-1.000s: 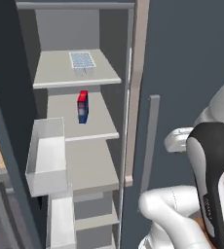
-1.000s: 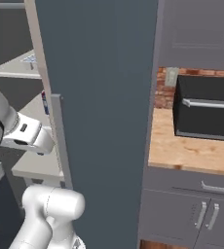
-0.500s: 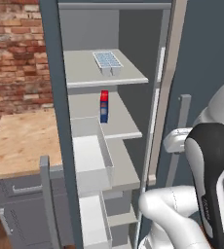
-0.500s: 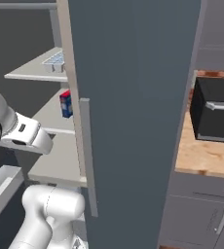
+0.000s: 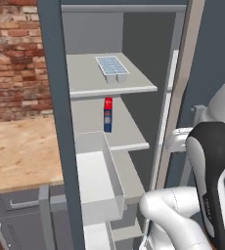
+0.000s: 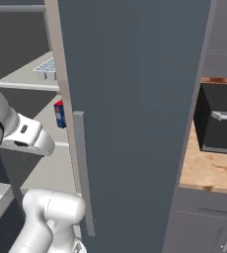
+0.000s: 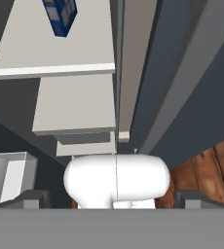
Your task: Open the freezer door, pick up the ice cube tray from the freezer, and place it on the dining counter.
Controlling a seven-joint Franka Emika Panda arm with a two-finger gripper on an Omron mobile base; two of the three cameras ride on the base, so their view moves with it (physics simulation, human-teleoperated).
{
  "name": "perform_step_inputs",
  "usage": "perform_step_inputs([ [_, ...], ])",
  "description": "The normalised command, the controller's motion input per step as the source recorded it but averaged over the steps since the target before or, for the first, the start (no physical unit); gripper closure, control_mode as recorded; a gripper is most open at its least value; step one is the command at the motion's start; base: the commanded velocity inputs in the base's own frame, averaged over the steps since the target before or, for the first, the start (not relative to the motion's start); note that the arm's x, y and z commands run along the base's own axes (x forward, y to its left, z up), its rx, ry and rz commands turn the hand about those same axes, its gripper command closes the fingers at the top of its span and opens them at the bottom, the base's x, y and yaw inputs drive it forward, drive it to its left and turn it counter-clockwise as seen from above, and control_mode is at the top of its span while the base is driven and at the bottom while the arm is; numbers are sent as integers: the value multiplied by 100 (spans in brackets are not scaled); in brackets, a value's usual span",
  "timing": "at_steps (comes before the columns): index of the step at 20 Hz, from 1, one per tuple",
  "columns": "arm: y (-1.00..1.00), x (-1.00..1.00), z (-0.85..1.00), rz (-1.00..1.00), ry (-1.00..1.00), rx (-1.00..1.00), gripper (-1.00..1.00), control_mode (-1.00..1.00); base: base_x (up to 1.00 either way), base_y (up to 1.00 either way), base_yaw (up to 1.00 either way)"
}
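The freezer stands open, and its freezer door shows edge-on at the left with its grey handle. The pale ice cube tray lies on the top shelf and also shows as the tray past the beige centre strip. My gripper is open and holds nothing. It hangs low in front of the shelves, well below the tray, with its fingertips far apart. The dining counter is out of view.
A red-and-blue box stands on the second shelf. A white bin sits below, beside the open door. The plain shut door with its handle is on the right. A black oven rests on a wood-topped cabinet.
The whole picture has shifted, so the base has moved. In the left base view the freezer interior slid right, and a brick wall and wood top came in. The arm's pose looks unchanged.
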Motion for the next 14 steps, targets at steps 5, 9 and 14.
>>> perform_step_inputs([
  [5, 0, 0, 0, 0, 0, 0, -100, 100, 26, 48, 0],
  [9, 0, 0, 0, 0, 0, 0, -100, 100, 3, 70, 0],
  [14, 0, 0, 0, 0, 0, 0, -100, 100, 0, 68, 0],
])
